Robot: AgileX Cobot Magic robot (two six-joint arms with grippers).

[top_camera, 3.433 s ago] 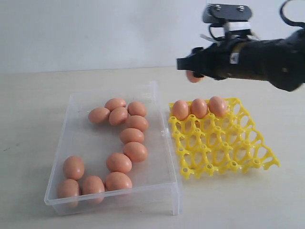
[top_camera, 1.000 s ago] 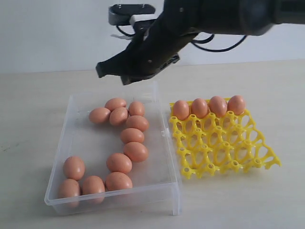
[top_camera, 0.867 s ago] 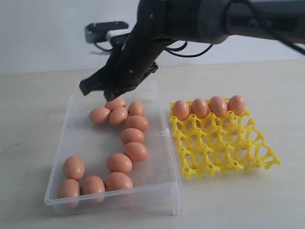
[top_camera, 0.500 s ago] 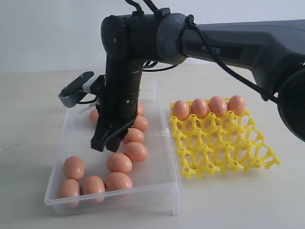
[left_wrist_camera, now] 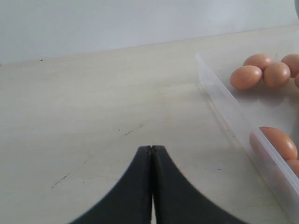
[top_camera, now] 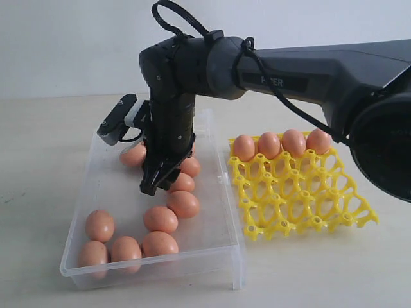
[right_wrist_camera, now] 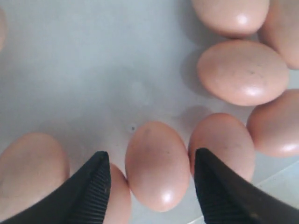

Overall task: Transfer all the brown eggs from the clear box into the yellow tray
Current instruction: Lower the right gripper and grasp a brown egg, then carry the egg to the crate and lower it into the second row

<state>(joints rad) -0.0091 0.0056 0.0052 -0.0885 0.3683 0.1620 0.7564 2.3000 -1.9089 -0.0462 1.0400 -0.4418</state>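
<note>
The clear box [top_camera: 96,186] holds several brown eggs [top_camera: 183,204] in a loose column and a front cluster. My right gripper [top_camera: 151,187] reaches across and points down into the box. In the right wrist view this gripper [right_wrist_camera: 152,170] is open, with one brown egg [right_wrist_camera: 158,165] lying between its ribbed fingers [right_wrist_camera: 93,186], untouched. Neighbouring eggs [right_wrist_camera: 222,142] crowd both sides. The yellow tray [top_camera: 302,199] sits right of the box, with several eggs [top_camera: 268,145] filling its back row. My left gripper [left_wrist_camera: 152,149] is shut and empty over bare table, beside the box wall [left_wrist_camera: 224,109].
The right arm's dark body [top_camera: 192,70] spans above the box and the tray's back edge. Pale tabletop [top_camera: 38,141] surrounds both containers. The left gripper does not show in the exterior view. A white wall closes the back.
The egg held above the tray now sits in its back row. My right arm swung left, dropped into the box, then shifted slightly back over the egg column. The left gripper's earlier state is unseen.
</note>
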